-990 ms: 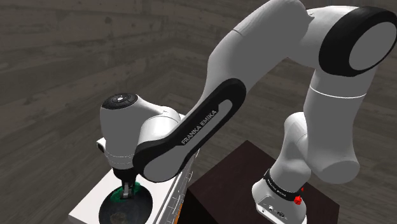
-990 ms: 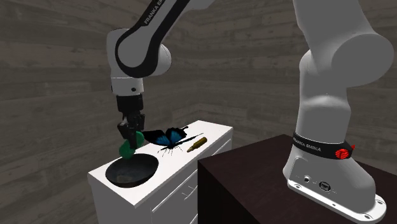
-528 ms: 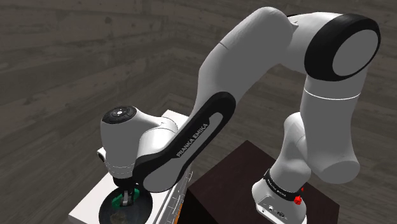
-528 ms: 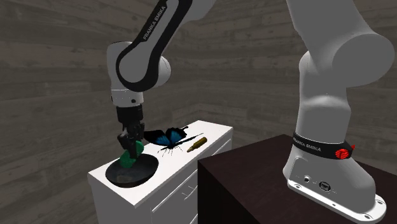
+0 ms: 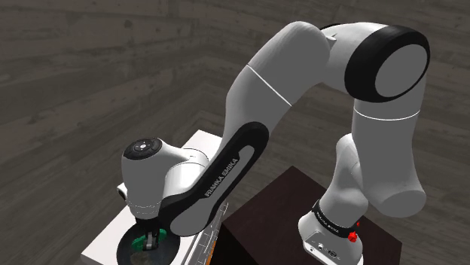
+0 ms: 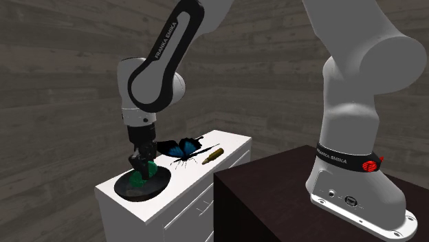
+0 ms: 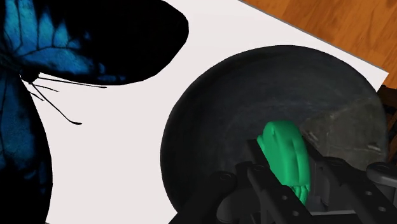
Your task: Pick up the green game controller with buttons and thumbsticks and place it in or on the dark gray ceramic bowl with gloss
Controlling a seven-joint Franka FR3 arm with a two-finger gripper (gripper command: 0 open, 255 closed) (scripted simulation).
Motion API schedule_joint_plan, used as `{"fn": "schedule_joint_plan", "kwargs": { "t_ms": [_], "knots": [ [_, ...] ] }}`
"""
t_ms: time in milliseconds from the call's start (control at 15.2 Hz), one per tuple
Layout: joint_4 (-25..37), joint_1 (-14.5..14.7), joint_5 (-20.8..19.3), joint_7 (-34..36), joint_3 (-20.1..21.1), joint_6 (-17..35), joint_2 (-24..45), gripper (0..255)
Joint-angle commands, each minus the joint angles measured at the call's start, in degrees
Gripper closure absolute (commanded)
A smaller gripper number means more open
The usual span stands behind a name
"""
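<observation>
The tool was found clamped shut on the green controller, with a black finger pressed to each side and the controller held edge-up between them. A descent was logged over the last second. The controller was carried clear above the dark glossy bowl a second ago and was brought to about rim level half a second ago. At this moment it was sunk inside the bowl's hollow, off-centre. Contact with the bowl's inner surface could not be confirmed. The carry was judged all but finished, so only release and withdrawal were left.

Room was checked outward from there. The bowl's walls were found close around the fingers, so little was left for sideways travel — a straight lift was judged the cleanest exit. Open air was seen above the bowl, apart from the arm itself.

The bowl was placed near one end of the white desk, with the desk edge just past its rim and wooden floor beyond that, so a nudged bowl was flagged as a risk. A blue-and-black butterfly was noted just beside the bowl on the desk. A brass-coloured cartridge-like piece was noted past it, well apart from the tool. The dark stand was seen near the desk, toward the second exterior view's right.
</observation>
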Motion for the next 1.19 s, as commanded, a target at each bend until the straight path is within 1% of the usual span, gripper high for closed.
{"fn": "schedule_joint_plan", "kwargs": {
  "t_ms": [0, 198, 264, 594, 858, 1122],
  "knots": [
    [0.04, 0.02, -0.01, 0.01, -0.01, 0.09, 0.08, 255],
    [0.04, 0.02, -0.01, 0.01, -0.01, 0.09, 0.08, 255],
    [0.05, 0.02, -0.01, 0.02, -0.01, 0.08, 0.08, 0],
    [0.05, 0.02, -0.01, 0.02, -0.01, 0.08, 0.09, 0],
    [-0.17, -0.75, 1.27, -0.87, 0.89, -5.8, -6.05, 0],
    [-0.17, -0.74, 1.27, -0.87, 0.88, -5.8, -6.05, 0]
  ]
}}
